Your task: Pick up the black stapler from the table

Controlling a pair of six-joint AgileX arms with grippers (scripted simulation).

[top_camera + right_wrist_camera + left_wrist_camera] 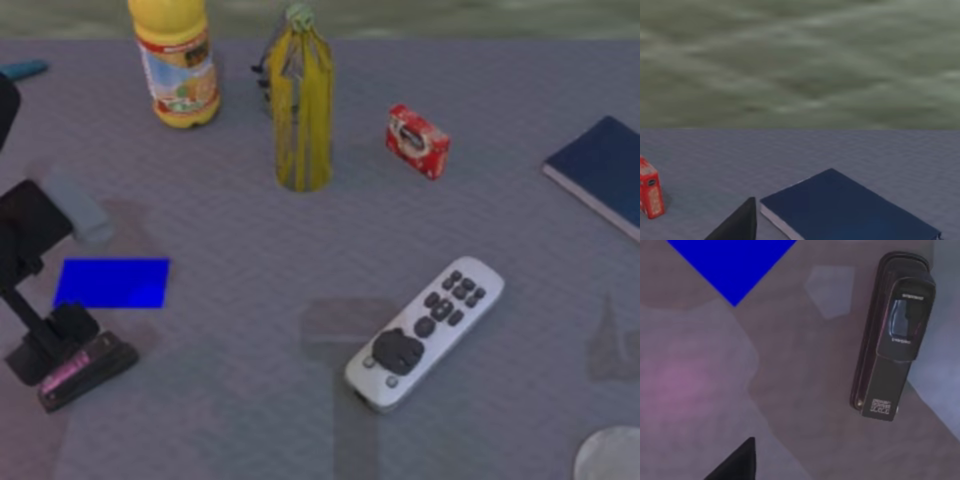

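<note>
The black stapler point(88, 368) with its magenta strip lies flat on the table point(250, 300) at the front left, just below the bright blue rectangle point(112, 283). My left gripper point(50, 340) hovers over the stapler's left end, open and holding nothing. In the left wrist view the stapler point(892, 340) lies off to one side, apart from my one visible fingertip point(742, 460), with the blue rectangle point(735, 265) beyond. My right arm is parked off the top view's right side; its wrist view shows one fingertip point(742, 220), set well off centre.
A white-grey remote point(425, 333) lies at centre right. At the back stand an orange juice bottle point(175, 60) and a tall yellow bottle point(302, 100), with a red box point(418, 140) to their right. A blue book point(605, 170) and a white plate point(610, 455) occupy the right edge.
</note>
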